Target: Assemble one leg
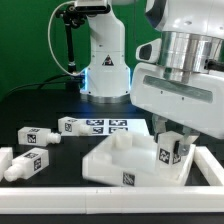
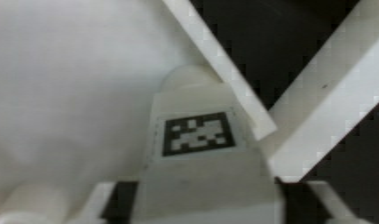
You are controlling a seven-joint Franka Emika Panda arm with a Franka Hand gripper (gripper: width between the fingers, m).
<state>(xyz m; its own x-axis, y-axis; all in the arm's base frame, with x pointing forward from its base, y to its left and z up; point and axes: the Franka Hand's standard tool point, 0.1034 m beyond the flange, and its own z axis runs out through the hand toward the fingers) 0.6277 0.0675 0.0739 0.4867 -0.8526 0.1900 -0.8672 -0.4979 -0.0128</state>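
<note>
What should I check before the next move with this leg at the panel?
1. Leg in the gripper: ok, the fingers close on its sides.
2. Leg upright: ok in the exterior view.
3. Leg over the panel corner: ok, at its corner on the exterior view's right.
4. Stub seated in a socket: cannot tell, the leg's lower end is hidden.
5. Spare legs out of the way: ok, three legs lie apart toward the exterior view's left.

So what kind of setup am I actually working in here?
Most likely a lab robotics bench: a black table fenced by a white rail, a marker board fixed flat on it, and tagged white furniture parts, such as the leg in the gripper.
</note>
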